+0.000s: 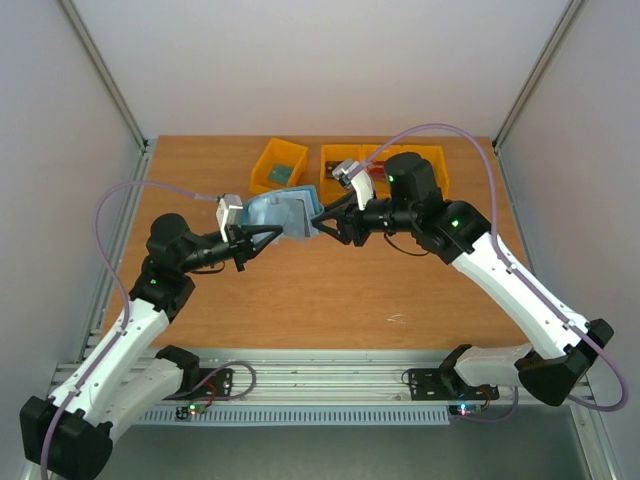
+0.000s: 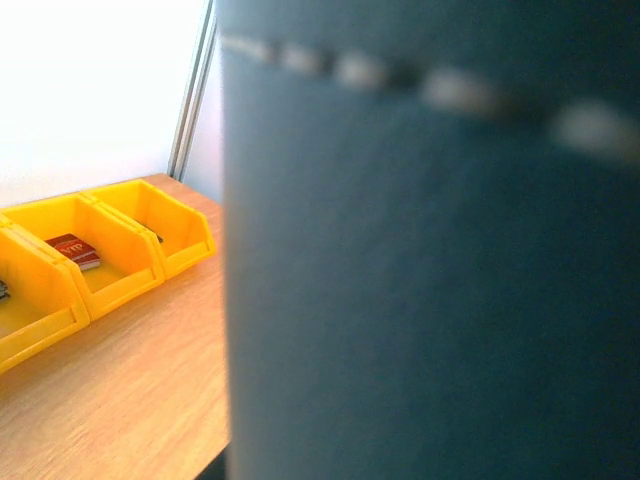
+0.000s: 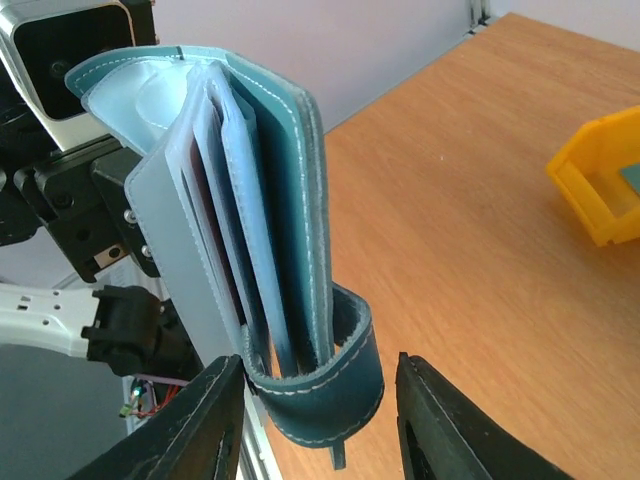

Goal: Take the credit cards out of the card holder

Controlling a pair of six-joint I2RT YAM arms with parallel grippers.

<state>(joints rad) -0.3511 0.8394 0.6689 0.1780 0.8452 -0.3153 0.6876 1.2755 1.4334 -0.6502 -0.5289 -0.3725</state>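
Right gripper (image 3: 320, 362): fingers apart, one on each side of the closure tab (image 3: 322, 405), neither touching it. Judged to be lining up for a pinch on the tab or on a card edge above it.

Card holder (image 3: 270, 180): held off the table (image 1: 330, 300), standing on edge and fanned open, over the middle of the table and a little towards the far edge. The open side faces the right arm, which gives that arm access to the pockets.

Left gripper (image 1: 243, 240): at the holder's left side. Its fingers are hidden in its own wrist view, where the holder's cover fills the frame. Since the holder hangs clear of the table and the right fingers are apart, I judge the left is clamped on it.

Counts:
- Card holder: one.
- Pockets: several leaves, exact number unclear.
- Cards inside: one reddish edge between leaves; total cannot be told.
- Yellow bins (image 1: 262, 172) along the far edge: at least three.
- Cards already out: a red card (image 2: 72, 250) in one bin, a blue-green card (image 1: 282, 173) in another.
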